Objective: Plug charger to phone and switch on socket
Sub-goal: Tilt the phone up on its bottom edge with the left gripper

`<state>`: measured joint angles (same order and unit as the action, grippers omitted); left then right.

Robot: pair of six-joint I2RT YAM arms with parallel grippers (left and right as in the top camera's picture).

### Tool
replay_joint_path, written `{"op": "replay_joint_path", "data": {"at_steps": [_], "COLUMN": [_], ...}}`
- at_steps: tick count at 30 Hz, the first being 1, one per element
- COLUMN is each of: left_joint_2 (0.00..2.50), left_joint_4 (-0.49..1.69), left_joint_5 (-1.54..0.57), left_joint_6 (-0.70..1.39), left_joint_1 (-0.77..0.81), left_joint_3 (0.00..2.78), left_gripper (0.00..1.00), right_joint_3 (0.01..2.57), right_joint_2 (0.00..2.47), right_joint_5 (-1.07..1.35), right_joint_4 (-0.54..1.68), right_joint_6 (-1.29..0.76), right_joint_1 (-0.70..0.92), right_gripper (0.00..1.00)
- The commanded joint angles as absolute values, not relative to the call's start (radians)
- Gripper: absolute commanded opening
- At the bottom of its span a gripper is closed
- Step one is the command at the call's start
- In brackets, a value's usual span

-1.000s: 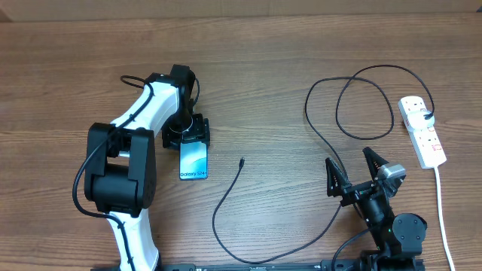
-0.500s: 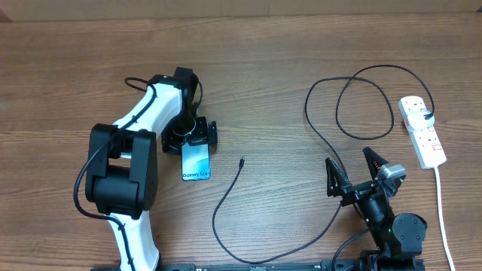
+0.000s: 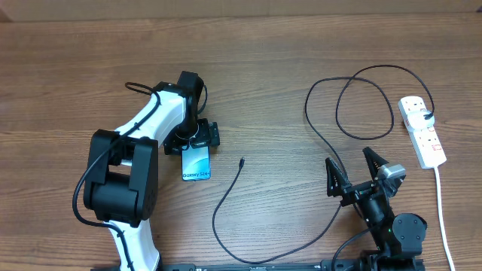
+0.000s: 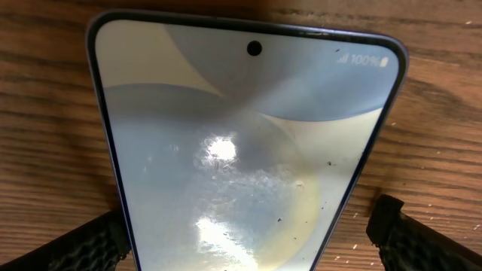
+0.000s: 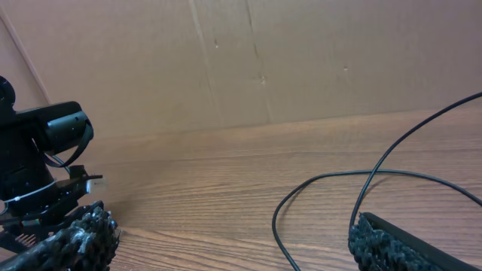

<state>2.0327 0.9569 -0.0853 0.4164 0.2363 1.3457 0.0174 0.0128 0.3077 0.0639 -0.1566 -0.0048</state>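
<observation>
Left gripper (image 3: 193,138) open astride the phone (image 3: 195,162), left of centre; right gripper (image 3: 355,172) open, empty. We judge nothing done: charger (image 3: 241,162) loose (tip right of phone), socket (image 3: 422,132) far right, untouched.

Left arm (image 3: 143,120): mine, white and black, stretched out from my base, wrist bent downward.
Left gripper (image 3: 193,138): pointing straight down, fingers (image 4: 83,245) spread wide, gripping nothing.
Right arm (image 3: 388,218): mine, black, folded low near my base.
Right gripper (image 3: 349,162): jaws wide apart, empty.
</observation>
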Motion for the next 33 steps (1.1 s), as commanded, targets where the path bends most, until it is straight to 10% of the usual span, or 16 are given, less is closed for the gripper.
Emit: {"op": "replay_joint_path", "data": {"at_steps": [1, 33], "left_joint_2": [2.138, 2.138], "left_joint_4": [0.905, 0.911], "left_joint_5": [-0.150, -0.108], "left_joint_6": [0.378, 0.390], "left_joint_1": [0.243, 0.251], "left_joint_3": [1.286, 1.205], "left_gripper": [1.00, 0.99], "right_joint_3": [0.008, 0.008], "right_joint_2": [0.003, 0.004], "right_joint_5": [0.308, 0.308], "right_joint_4": [0.058, 0.058], "right_joint_6": [-0.156, -0.156], "right_joint_1": [0.001, 0.001], "right_gripper": [1.00, 1.00]}}
